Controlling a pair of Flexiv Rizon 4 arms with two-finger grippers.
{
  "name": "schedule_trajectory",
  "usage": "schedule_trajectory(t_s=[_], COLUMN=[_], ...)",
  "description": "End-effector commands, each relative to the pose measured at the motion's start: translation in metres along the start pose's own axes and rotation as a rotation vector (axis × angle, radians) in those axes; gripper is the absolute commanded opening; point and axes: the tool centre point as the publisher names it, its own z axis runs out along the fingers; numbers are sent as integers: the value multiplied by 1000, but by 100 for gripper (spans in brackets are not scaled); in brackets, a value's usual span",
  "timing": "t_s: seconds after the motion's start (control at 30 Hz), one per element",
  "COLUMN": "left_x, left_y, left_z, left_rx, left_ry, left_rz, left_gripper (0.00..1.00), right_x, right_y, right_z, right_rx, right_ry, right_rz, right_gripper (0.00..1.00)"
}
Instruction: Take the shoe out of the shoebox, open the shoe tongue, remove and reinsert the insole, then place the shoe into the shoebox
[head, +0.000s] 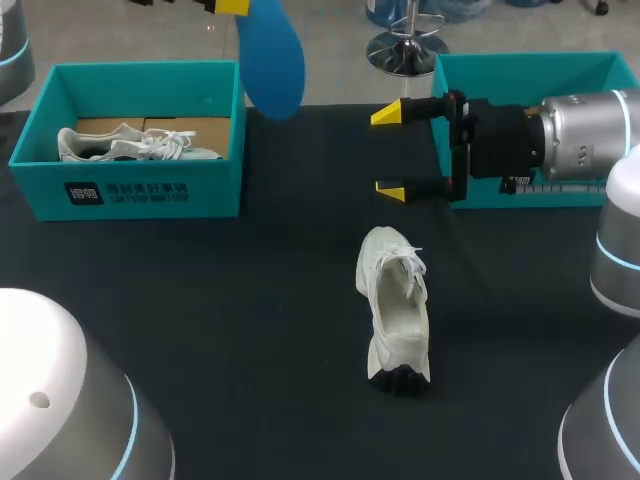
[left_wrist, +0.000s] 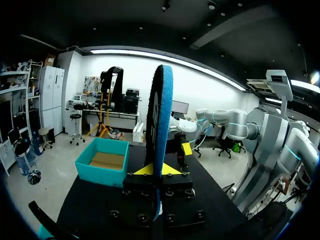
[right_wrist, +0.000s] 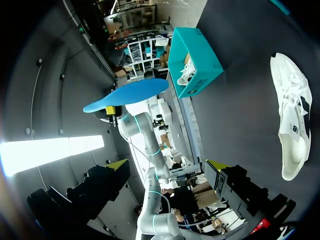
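Black table (head: 250, 330) runs across the whole scene, with a teal shoebox (head: 140, 190) at its far left corner and a second teal box (head: 520, 70) at the far right. My right arm (head: 580, 135) lies level in front of that second box. Its hand (head: 388, 152) is spread wide with nothing between the fingers. A white shoe (head: 395, 300) sits out on the table near the middle, nearer than the right hand and apart from both boxes, laces toward the far end. Another white shoe (head: 120, 143) lies inside the left shoebox. High above the table's far edge, the blue insole (head: 272, 55) hangs pinched on edge between the fingers of my left hand (left_wrist: 157, 170).
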Motion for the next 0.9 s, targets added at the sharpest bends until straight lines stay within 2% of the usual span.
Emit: schedule_trajectory(t_s=[0.03, 0.33, 0.4, 0.9], left_x=[25, 42, 43, 43], left_y=[21, 38, 39, 39], left_z=[-4, 9, 13, 13], left_rx=[82, 45, 13, 13], left_ry=[-374, -423, -412, -412], left_rz=[366, 539, 548, 548], left_gripper=[0, 0, 0, 0], right_x=[0, 0, 0, 0], right_y=[1, 1, 1, 1], right_z=[2, 2, 2, 2], right_rx=[-1, -1, -1, -1], right_ry=[-1, -1, -1, -1], right_rz=[0, 0, 0, 0], right_gripper=[100, 100, 100, 100])
